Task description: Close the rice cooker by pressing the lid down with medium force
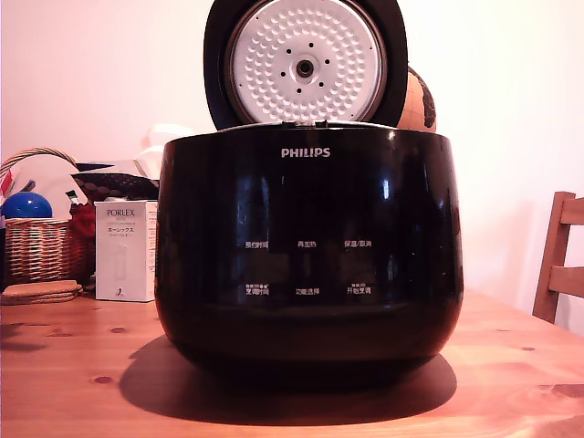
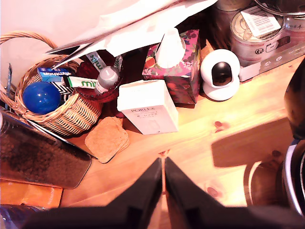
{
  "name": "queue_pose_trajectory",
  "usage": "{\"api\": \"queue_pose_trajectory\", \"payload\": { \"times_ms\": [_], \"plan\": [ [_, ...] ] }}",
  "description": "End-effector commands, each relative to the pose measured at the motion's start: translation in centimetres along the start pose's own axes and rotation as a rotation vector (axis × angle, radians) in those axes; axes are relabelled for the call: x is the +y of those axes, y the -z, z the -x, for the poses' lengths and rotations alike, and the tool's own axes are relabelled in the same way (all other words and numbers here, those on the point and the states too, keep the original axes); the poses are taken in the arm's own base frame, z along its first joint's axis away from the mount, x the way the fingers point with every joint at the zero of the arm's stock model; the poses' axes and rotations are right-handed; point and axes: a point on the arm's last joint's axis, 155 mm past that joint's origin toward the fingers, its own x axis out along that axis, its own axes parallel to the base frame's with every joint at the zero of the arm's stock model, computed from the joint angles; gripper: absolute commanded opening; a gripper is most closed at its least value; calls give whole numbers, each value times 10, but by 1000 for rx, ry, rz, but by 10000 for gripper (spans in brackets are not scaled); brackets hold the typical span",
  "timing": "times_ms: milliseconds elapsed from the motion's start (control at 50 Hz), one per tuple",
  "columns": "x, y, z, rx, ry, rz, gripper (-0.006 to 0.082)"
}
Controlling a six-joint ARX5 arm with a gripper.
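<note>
- At the exterior view's far left: wicker basket [image 1: 36, 242] holding a blue ball [image 1: 26, 205], set back near the wall, well apart from the working area; stacked cork coasters [image 1: 41, 292] lying flat just in front of it.
- Left of centre: white PORLEX box [image 1: 126, 251] upright, standing just beside the cooker's flank but behind its front face, probably clear of any downward press.
- Centre: rice cooker [image 1: 306, 246] squarely on the wooden table [image 1: 511, 383], front panel toward the camera; lid [image 1: 306, 62] raised upright on a rear hinge, dimpled inner disc facing forward, hence task judged not yet begun.
- Right: wooden chair [image 1: 561, 260] at the table edge, apart from the cooker.
- From the wrist view: gripper [image 2: 163, 179] with its two dark fingers pressed together at the tips, nothing between them; a closed tip probably suits pushing better than grasping.
- Same view: gripper aimed at the clutter beside the cooker, floral tissue box [image 2: 176, 64] and small white camera [image 2: 220, 74] beyond the box; only a dark curved edge of the cooker at the frame's side, so arm judged not yet over the lid.
</note>
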Motion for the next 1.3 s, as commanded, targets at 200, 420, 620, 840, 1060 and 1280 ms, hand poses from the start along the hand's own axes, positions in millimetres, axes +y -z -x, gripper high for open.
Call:
{"api": "queue_pose_trajectory", "payload": {
  "times_ms": [200,420,620,840,1060,1280],
  "plan": [
    [0,-11,5,-45,9,9,-22],
    [-21,-37,9,-153,142,26,-22],
    [-43,-64,20,-269,315,35,-22],
    [-64,-90,25,-359,511,59,-22],
    [-76,-111,14,-387,671,105,-22],
    [-84,-134,5,-418,797,117,-22]
  ]
}}
